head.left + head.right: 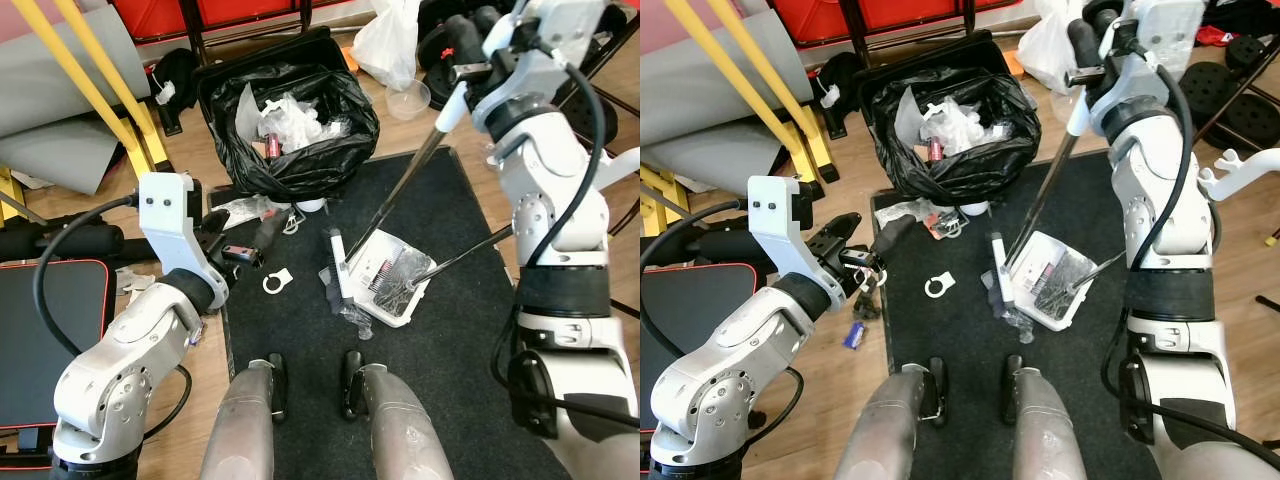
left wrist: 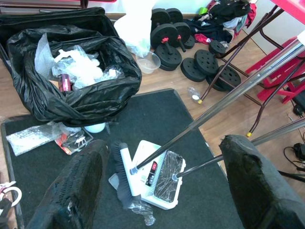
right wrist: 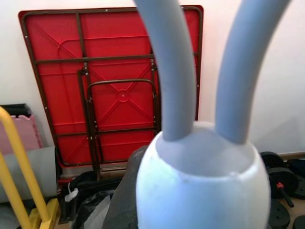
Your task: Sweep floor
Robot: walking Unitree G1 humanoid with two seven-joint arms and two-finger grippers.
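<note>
A broom with a white head (image 1: 338,265) and black bristles rests on the black mat (image 1: 300,340), pressed against a white dustpan (image 1: 395,285) full of dark debris. The broom's long metal handle (image 1: 400,195) slants up to my right gripper (image 1: 462,62), which is shut on its white top end (image 3: 202,176). The dustpan's own thin handle (image 1: 468,250) leans right, toward my right arm. My left gripper (image 1: 232,238) hovers high above the mat's left edge, its fingers (image 2: 76,191) wide open and holding nothing. A white ring (image 1: 277,283) and clear plastic (image 1: 355,318) lie on the mat.
An open black rubbish bag (image 1: 290,125) with trash stands just beyond the mat. Wrappers (image 1: 245,208) lie at its foot. Weight plates (image 2: 205,62), a plastic cup (image 1: 408,98) and a white bag (image 1: 390,40) sit at the back right. Yellow poles (image 1: 90,70) and grey mats stand on the left.
</note>
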